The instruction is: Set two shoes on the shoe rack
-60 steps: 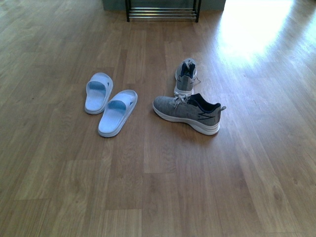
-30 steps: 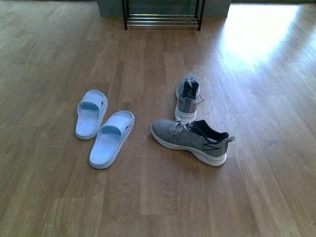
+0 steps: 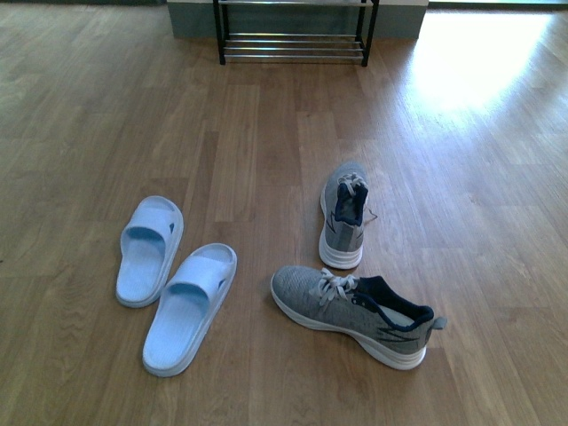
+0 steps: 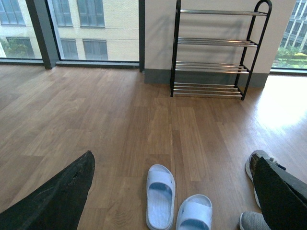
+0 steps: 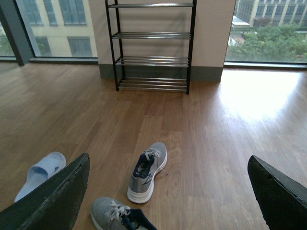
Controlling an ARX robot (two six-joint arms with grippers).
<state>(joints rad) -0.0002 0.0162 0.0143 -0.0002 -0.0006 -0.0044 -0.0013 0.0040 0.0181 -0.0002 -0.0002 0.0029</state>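
While neither arm shows in the front view, each wrist view frames its own claw from behind. The left claw [image 4: 173,159] stands spread wide, its two dark fingers [image 4: 60,196] at opposite edges of the picture, gripping nothing and touching nothing. The right claw [image 5: 169,159] is likewise released, its fingers [image 5: 53,201] well apart and clear of every object. Both shoes rest upright on their soles on the wood floor [image 3: 461,177], well apart from the rack [image 3: 293,49]. The far shoe [image 3: 343,216] points its toe toward the rack and its heel toward the robot. The near shoe [image 3: 355,312] lies crosswise, toe to the left and heel to the right, its laces just beside the far shoe's heel. Its dark side stripes are too small to read as a brand. Two pale blue slippers [image 3: 169,284] lie side by side to the left of the shoes, toes away from the robot, off the line from shoes to rack. A long stretch of floor separates the shoes from the rack, with a bright patch of glare to the right. The rack stands against a pale wall [image 5: 211,33], between windows [image 4: 81,24]; the wrist views show four tiers of chrome rods in a black frame.
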